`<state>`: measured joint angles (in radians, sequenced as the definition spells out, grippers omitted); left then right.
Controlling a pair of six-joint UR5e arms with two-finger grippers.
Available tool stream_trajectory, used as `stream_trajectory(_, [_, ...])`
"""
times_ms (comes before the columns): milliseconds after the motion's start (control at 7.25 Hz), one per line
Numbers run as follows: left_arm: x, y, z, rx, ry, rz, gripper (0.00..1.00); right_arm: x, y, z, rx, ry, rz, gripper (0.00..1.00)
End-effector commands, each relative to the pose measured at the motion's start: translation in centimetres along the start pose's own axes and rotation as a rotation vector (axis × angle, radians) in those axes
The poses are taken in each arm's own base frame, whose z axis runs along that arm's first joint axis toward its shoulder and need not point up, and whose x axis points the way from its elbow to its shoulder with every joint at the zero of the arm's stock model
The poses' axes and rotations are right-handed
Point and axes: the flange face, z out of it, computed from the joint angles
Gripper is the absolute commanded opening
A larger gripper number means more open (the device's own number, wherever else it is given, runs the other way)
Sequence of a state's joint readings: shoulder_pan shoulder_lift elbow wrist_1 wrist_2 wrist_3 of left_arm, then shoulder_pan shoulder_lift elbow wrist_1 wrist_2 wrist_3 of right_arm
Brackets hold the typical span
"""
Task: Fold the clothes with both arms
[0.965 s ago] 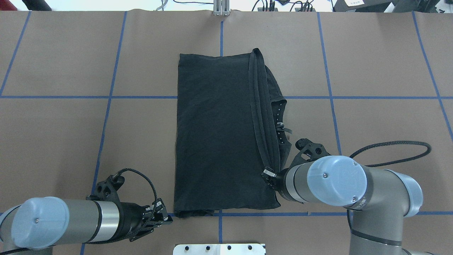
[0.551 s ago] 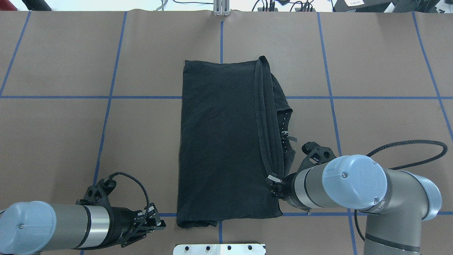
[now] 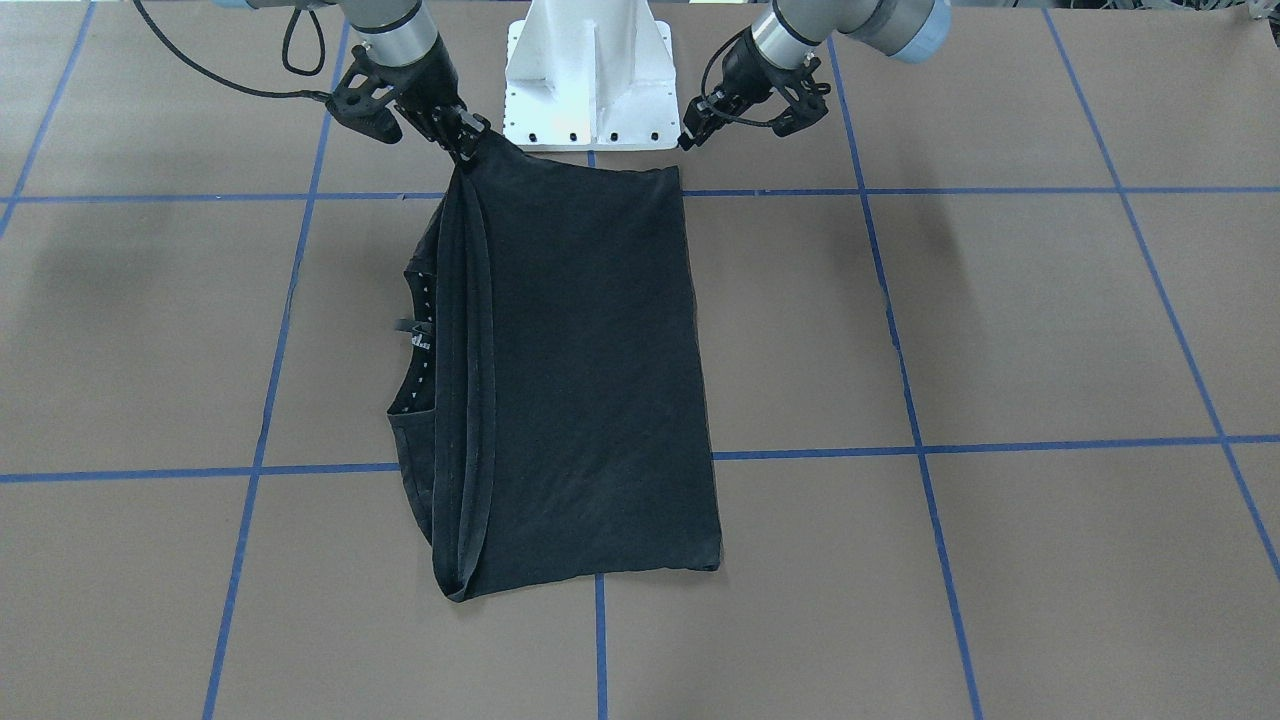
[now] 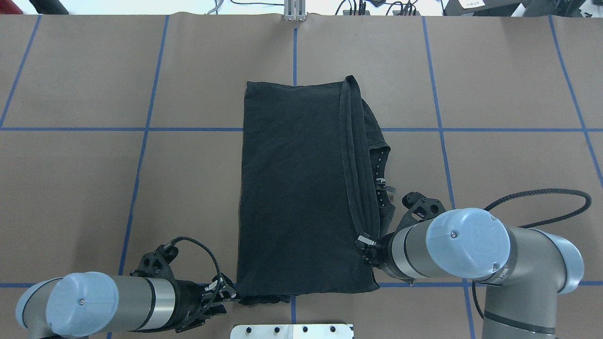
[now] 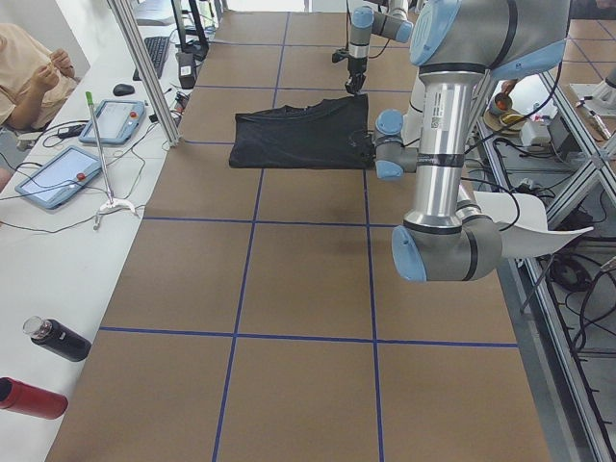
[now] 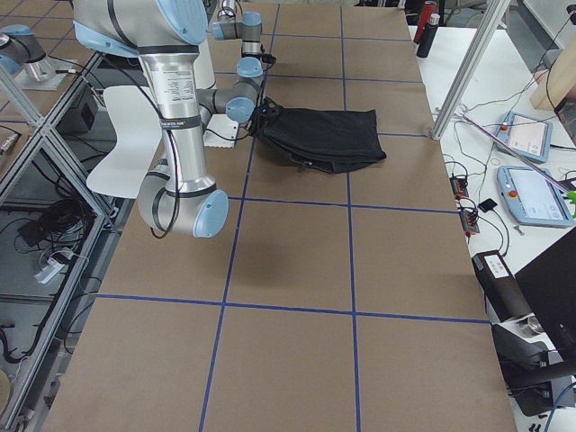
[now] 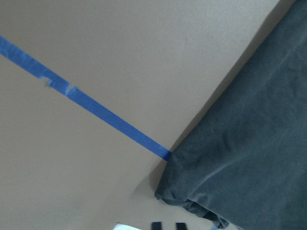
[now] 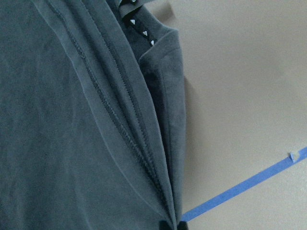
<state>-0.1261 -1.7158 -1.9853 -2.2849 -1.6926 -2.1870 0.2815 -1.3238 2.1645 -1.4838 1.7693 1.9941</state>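
Observation:
The black T-shirt [image 4: 292, 188] lies folded lengthwise on the table, with its neck opening [image 4: 379, 174] showing at its right edge; no graphic shows. It also appears in the front view [image 3: 580, 370]. My right gripper [image 4: 363, 243] is shut on the stacked hem edges at the near right and holds them slightly raised [image 3: 468, 135]; the right wrist view shows the hems [image 8: 144, 143] running into its tips. My left gripper [image 4: 229, 295] is low at the shirt's near left corner [image 7: 192, 196], right beside the cloth, holding nothing, its tips a narrow gap apart.
The white pedestal base [image 3: 590, 60] stands just behind the shirt's near edge. Blue tape lines [image 4: 141, 129] grid the brown table. Tablets [image 5: 58, 173], two bottles [image 5: 58, 339] and an operator [image 5: 29, 67] are along the far side.
The right gripper pulled the shirt slightly toward the robot and to the right. The left arm drew back, then came forward to the shirt's near left corner.

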Motion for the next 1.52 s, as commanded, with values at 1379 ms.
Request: stream_trajectory(1379, [0.7,-0.5,2.4,0.023,0.001,0.004,0.43,-0.4,0.2,0.1,-0.003,-0.004,-0.001,0.0])
